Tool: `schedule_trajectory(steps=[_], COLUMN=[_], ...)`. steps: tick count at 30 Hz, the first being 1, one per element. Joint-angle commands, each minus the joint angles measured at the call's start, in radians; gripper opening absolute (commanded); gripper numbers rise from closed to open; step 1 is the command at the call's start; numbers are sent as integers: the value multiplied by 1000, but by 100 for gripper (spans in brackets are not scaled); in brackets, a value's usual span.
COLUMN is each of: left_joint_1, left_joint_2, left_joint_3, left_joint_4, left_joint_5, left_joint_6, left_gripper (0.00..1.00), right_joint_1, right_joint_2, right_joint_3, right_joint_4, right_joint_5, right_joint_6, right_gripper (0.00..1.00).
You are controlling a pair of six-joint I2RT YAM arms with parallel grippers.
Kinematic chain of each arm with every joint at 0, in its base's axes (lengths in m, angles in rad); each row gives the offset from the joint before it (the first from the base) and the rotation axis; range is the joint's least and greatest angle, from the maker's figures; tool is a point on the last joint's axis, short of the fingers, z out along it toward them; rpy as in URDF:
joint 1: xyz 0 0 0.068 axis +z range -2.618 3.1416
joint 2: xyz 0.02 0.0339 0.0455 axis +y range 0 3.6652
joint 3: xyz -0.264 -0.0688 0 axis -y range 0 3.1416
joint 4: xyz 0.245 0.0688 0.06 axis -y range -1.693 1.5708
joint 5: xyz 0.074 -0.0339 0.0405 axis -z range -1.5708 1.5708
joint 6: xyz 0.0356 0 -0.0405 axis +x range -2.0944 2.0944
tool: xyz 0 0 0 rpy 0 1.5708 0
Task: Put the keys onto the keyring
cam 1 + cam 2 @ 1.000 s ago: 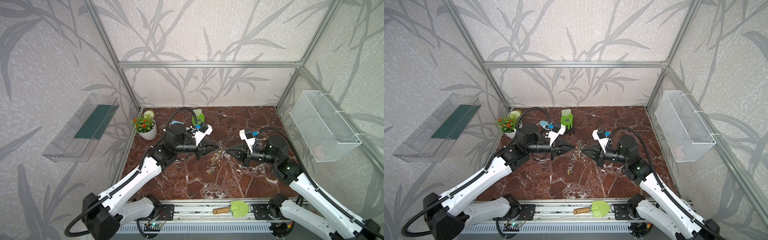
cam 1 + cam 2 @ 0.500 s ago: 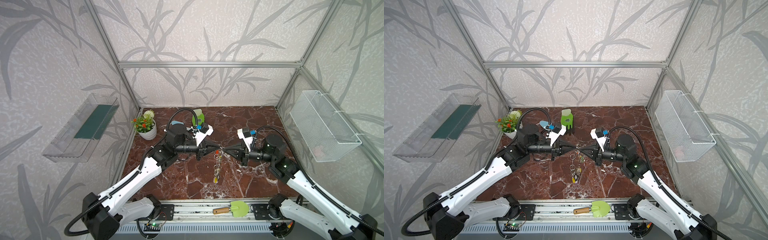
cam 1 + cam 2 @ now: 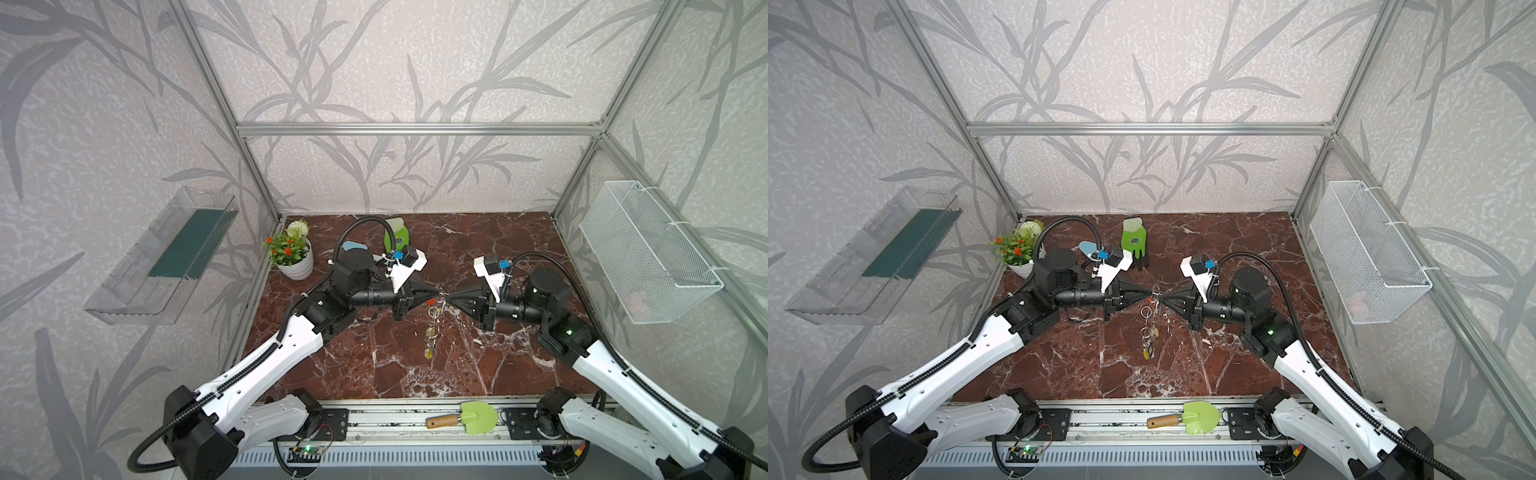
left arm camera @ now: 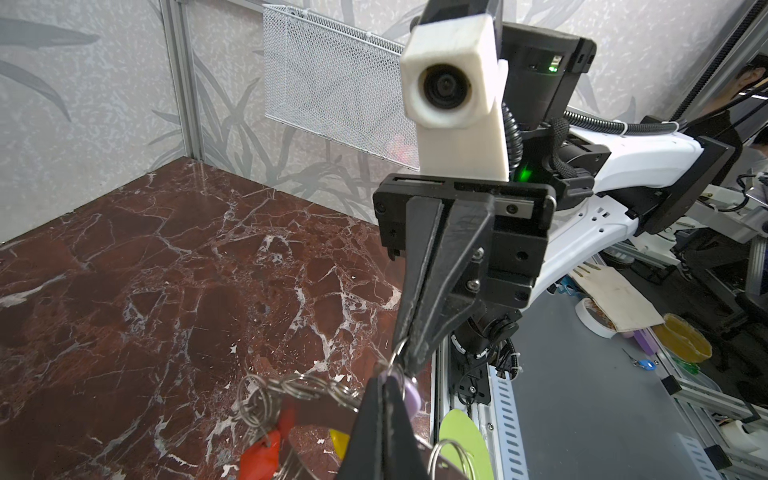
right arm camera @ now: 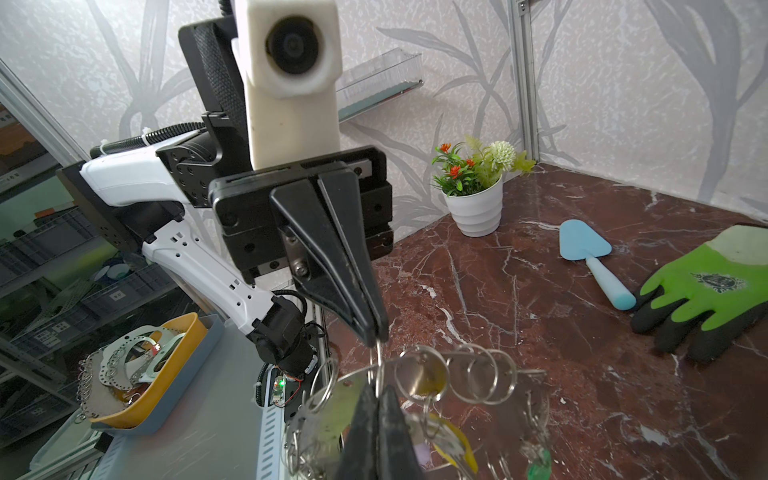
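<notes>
In both top views my two grippers meet tip to tip above the middle of the marble table, left gripper [image 3: 437, 296] and right gripper [image 3: 449, 297], both shut. A bunch of keys [image 3: 431, 332] hangs straight down from the tips, with a yellow tag [image 3: 1147, 353] lowest. In the left wrist view my left gripper [image 4: 388, 382] pinches the split ring of a lilac key [image 4: 411, 395], beside a red tag [image 4: 259, 453]. In the right wrist view my right gripper [image 5: 378, 395] pinches a thin wire loop at the rim of the grey keyring [image 5: 328, 415]. Yellow [image 5: 453, 444] and green [image 5: 538, 461] tags dangle from it.
A potted flower [image 3: 293, 253], a blue trowel [image 5: 590, 257] and a green glove [image 3: 1133, 243] lie at the back left. A green trowel [image 3: 469, 417] rests on the front rail. A wire basket [image 3: 648, 257] hangs on the right wall, a clear shelf [image 3: 166, 257] on the left.
The bunch, already hanging in a chain a second ago, now hangs slightly lower and straighter. The right arm has shifted slightly. Both grippers have stayed shut.
</notes>
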Motion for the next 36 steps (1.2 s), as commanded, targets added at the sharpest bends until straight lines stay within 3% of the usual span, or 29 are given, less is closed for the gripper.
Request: schedule_trajectory(steps=[1,5,9,14,22,29,36], left_joint_1=[-1,0,0,0,0,-2,-7], left_joint_2=[-43,-72,-98,-126,-135,-117,-62], left_joint_3=[-15,-40,-60,-82,-89,-103,-106], left_joint_4=[38,40,39,40,42,13,-34], left_joint_5=[-29,-48,-66,-84,-106,-151,-194], left_joint_6=[6,-2,-7,-9,-10,-32,-60], left_gripper=[0,0,0,0,0,0,0], right_joint_1=[8,-26,-89,-91,-90,-189,-223], right_joint_2=[-37,-78,-101,-77,43,161,257], right_joint_3=[-1,-35,-110,-240,-334,-376,-390], right_joint_4=[-49,-141,-157,-130,-30,72,94], right_joint_5=[74,214,236,268,337,342,367], right_joint_6=[-21,-7,68,131,172,234,276], right_gripper=[0,0,0,0,0,0,0])
